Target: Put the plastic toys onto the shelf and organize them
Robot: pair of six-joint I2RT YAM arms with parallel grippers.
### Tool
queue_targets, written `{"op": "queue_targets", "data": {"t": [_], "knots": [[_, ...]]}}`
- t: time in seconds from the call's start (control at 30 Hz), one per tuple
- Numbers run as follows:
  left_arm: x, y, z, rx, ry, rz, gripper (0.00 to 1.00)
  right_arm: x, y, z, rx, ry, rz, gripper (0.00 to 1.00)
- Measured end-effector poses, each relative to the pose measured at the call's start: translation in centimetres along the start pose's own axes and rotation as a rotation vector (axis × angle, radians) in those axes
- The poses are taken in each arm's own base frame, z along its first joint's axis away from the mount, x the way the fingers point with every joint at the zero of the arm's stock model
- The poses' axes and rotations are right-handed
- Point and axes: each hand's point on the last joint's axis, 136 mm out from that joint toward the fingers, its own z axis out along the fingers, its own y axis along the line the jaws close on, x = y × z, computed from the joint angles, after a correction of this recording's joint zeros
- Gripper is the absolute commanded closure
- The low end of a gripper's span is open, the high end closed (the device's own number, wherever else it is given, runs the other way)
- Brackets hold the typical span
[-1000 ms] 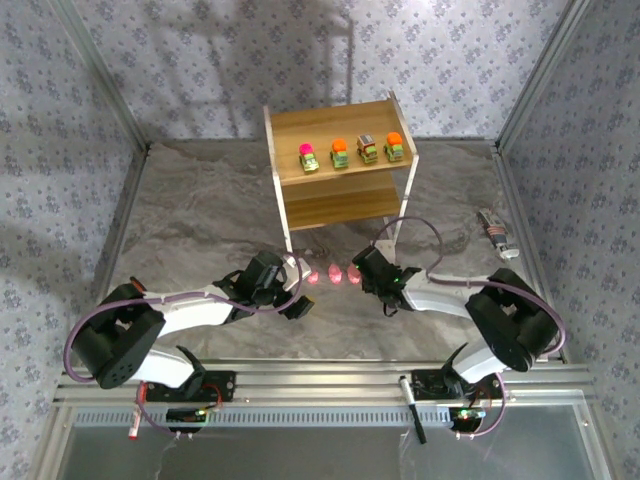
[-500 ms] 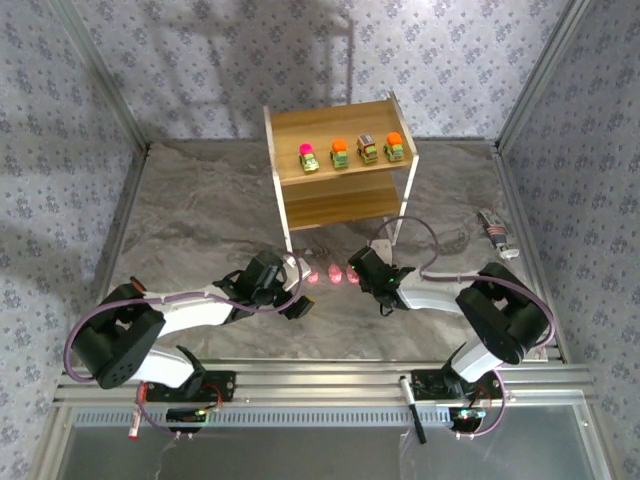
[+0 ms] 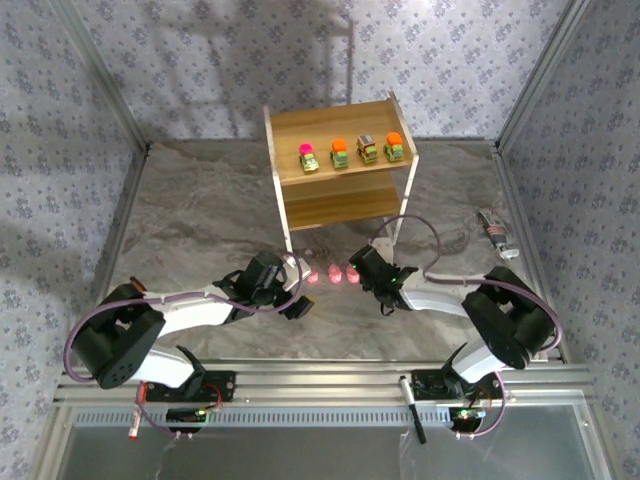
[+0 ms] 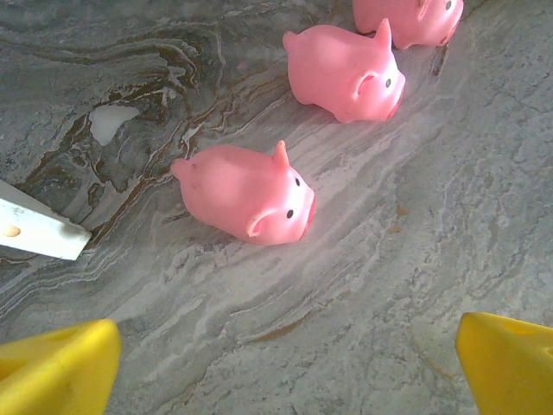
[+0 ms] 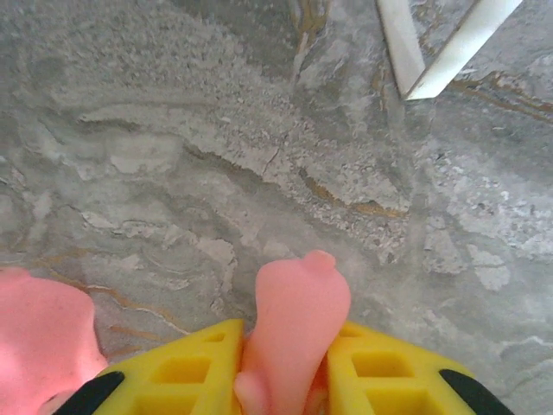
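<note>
four green-yellow plastic cars (image 3: 350,152) stand in a row on the top tier of the light-wood shelf (image 3: 330,118), apparently sorted by kind; pink rounded plastic pigs (image 4: 246,194) wait on the marbled table (image 3: 200,220) before it. right gripper (image 5: 287,350) is clamped on one pink pig (image 5: 294,298); left gripper (image 4: 285,359) hovers, jaws spread, low beside others.

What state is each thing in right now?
four cars, upright, side by side in a row.
shelf, upright, the cars on its top tier.
left gripper, open, holding nothing.
right gripper, closed on one pink pig.
loose pink pigs, standing upright, not held.
</note>
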Motion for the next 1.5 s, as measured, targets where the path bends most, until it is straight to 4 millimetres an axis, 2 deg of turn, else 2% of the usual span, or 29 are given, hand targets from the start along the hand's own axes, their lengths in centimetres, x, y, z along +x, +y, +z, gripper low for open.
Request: {"op": "queue_targets", "data": {"t": [0.23,0.37,0.63,0.93,1.07,1.13,1.23,1.5], "knots": [[0.0,0.0,0.0,0.0,0.0,0.0,0.0,-1.6,-0.6,-2.5,-0.024,-0.044,0.017,0.73],[0.0,0.0,0.0,0.0,0.0,0.0,0.0,-2.6,-1.1,-4.6,-0.036,-0.07,0.006,0.73],[0.0,0.0,0.0,0.0,0.0,0.002,0.0,-6.2,-0.9,-9.2,-0.087,-0.152,0.005,0.73],[0.0,0.0,0.0,0.0,0.0,0.004,0.0,-6.3,-1.4,-10.0,-0.062,-0.12,-0.058,0.73],[0.0,0.0,0.0,0.0,0.0,0.007,0.0,-11.5,0.3,-13.0,-0.117,-0.224,-0.037,0.73],[0.0,0.0,0.0,0.0,0.0,0.007,0.0,-13.4,0.9,-14.1,-0.137,-0.265,-0.023,0.73],[0.0,0.0,0.0,0.0,0.0,0.007,0.0,-14.3,1.4,-14.2,-0.139,-0.276,-0.034,0.73],[0.0,0.0,0.0,0.0,0.0,0.007,0.0,-14.0,1.1,-12.2,-0.094,-0.233,-0.063,0.73]]}}
